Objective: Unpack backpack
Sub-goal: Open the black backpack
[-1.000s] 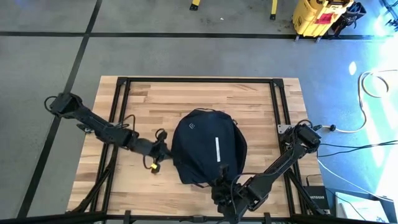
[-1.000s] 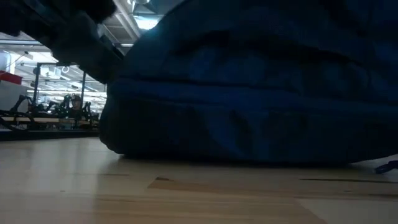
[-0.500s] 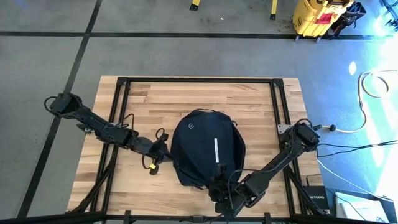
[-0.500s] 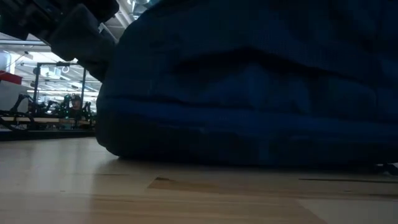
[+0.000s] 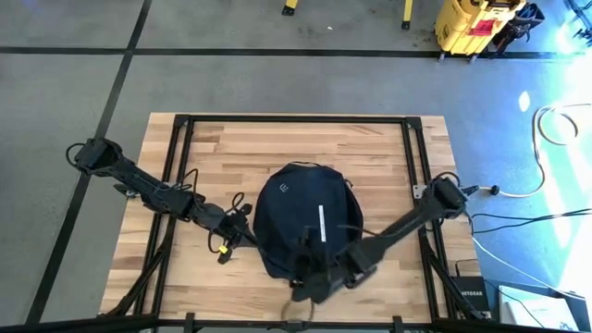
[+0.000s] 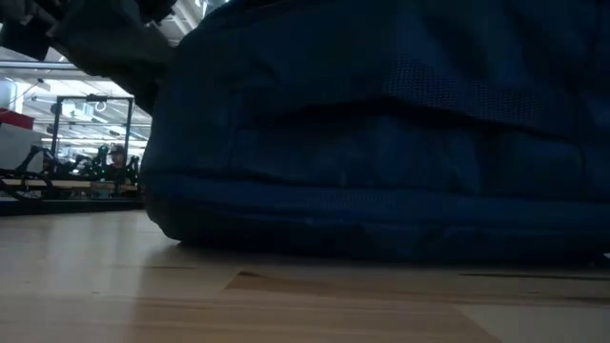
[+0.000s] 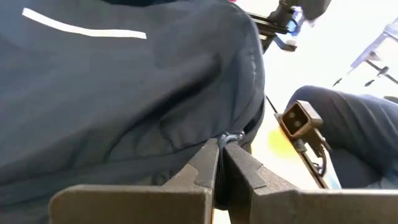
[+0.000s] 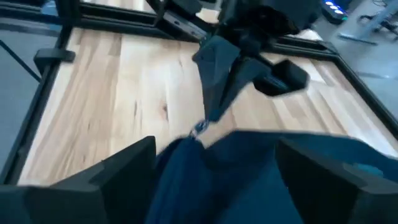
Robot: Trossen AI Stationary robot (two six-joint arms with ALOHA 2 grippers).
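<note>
The dark navy backpack [image 5: 310, 227], with a white stripe [image 5: 322, 222] on its front, lies in the middle of the wooden table and fills the low view [image 6: 381, 143]. My left gripper [image 5: 244, 231] is at its left side, shut on a small zipper pull. My right gripper [image 5: 305, 277] hovers over the backpack's near edge. Its fingers [image 8: 124, 168] stand wide open on either side of a hump of the fabric [image 8: 217, 168]. My left gripper pinches the small metal zipper pull [image 7: 231, 138] at the backpack's left side between its two fingertips. The fingers come from the table's left, slanting a little downward. The backpack rests on the table. My right gripper: I cannot tell whether its open fingers touch the fabric.
A black metal frame [image 5: 185, 125] runs around the tabletop. A small yellow tag [image 5: 224, 248] lies by my left gripper. A small camera [image 7: 298, 120] stands at the table's near edge. Bare wood [image 5: 277, 143] lies beyond the backpack.
My right gripper has gone toward the table's left edge along the backpack's near side and risen a little. In the low view the backpack's near side has bulged higher and its left end has crept leftward.
</note>
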